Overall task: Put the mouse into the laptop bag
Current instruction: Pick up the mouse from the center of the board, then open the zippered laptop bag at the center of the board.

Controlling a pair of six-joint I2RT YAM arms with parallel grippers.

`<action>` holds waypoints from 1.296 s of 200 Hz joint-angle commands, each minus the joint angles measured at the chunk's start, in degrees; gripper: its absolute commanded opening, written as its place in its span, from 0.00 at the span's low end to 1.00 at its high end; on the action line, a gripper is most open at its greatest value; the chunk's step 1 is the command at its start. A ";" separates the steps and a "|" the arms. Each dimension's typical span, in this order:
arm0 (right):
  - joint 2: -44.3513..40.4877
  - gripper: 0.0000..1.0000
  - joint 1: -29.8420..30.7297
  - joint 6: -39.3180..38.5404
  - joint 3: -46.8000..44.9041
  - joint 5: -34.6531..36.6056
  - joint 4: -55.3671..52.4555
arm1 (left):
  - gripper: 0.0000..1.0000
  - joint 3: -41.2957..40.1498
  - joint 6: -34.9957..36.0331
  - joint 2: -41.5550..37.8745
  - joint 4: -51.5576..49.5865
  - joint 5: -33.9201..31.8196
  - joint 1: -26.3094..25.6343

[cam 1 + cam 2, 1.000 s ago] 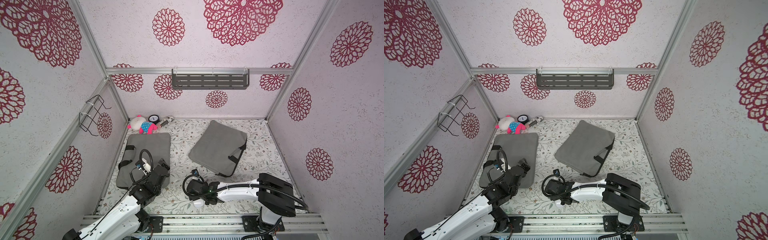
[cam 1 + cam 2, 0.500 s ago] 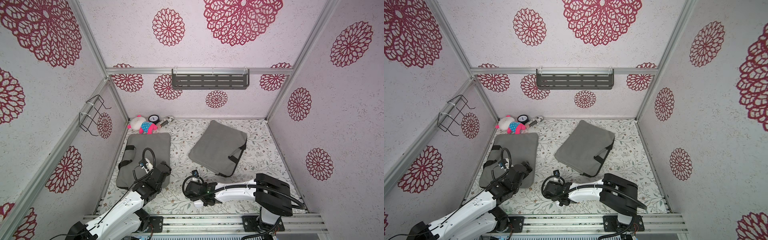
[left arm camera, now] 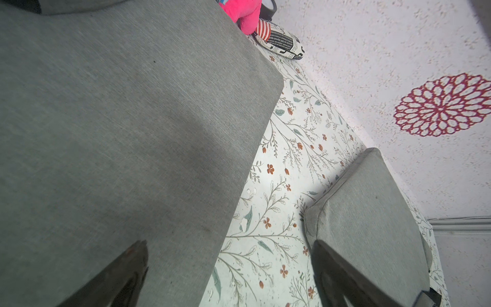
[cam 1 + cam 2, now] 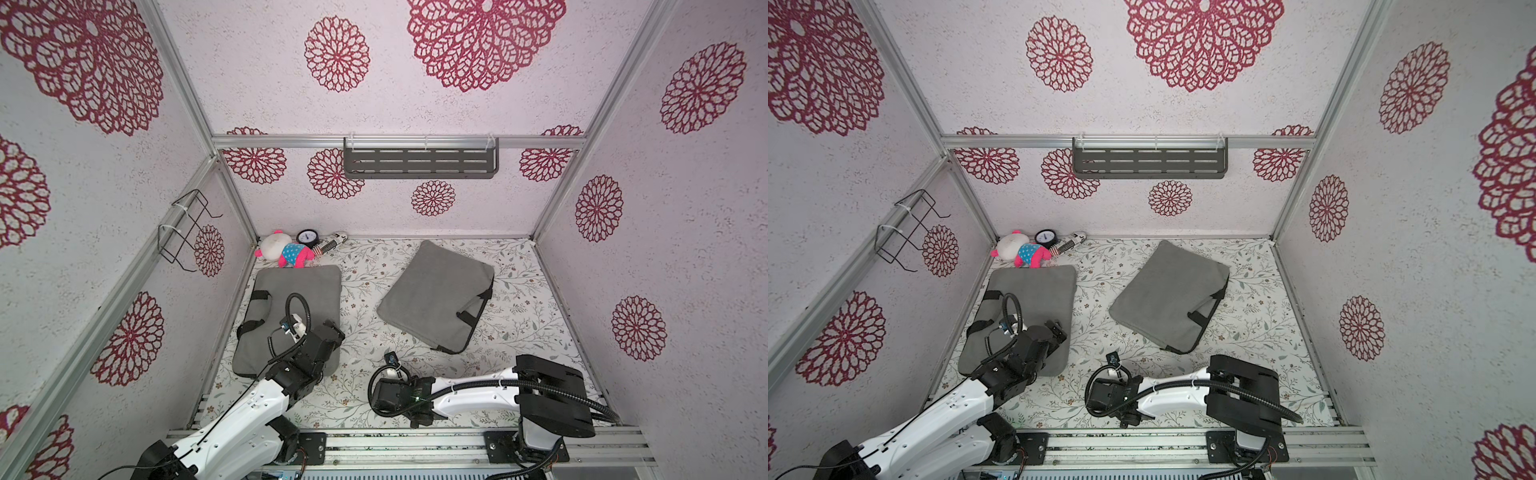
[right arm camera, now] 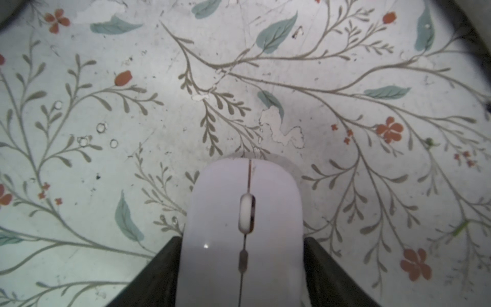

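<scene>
The white mouse [image 5: 244, 226] lies on the floral table, and the black fingers [image 5: 164, 260] of my right gripper [image 5: 241, 240] press against both of its sides. In both top views the mouse is hidden under the right wrist [image 4: 395, 395] near the front edge. Two grey laptop bags lie flat: one at the left [image 4: 299, 286] [image 4: 1034, 291], one at the middle right [image 4: 436, 291] [image 4: 1171, 291]. My left gripper [image 3: 228, 245] [image 4: 328, 332] hangs open over the right edge of the left bag [image 3: 119, 133], with nothing between its fingers.
A pink and white plush toy [image 4: 286, 251], a small clock [image 4: 308, 237] and a printed pouch [image 4: 334, 241] sit in the far left corner. A grey shelf [image 4: 419, 162] hangs on the back wall and a wire rack [image 4: 183, 232] on the left wall.
My left arm has sunk a little over the left bag. The right gripper's fingers have drawn in onto the mouse; the right arm has moved a little toward the front, still low.
</scene>
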 commanded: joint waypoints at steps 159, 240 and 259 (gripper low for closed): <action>-28.90 0.40 -17.45 -0.88 -8.83 12.69 -6.08 | 0.98 18.93 11.42 19.86 6.35 12.27 0.73; -47.28 0.37 -42.74 -3.32 -20.71 8.31 -0.63 | 0.97 48.75 23.48 48.21 0.87 17.57 -11.08; -47.94 0.37 -49.41 -4.67 -23.04 6.47 -0.06 | 0.97 56.67 24.88 54.93 -2.74 16.16 -13.96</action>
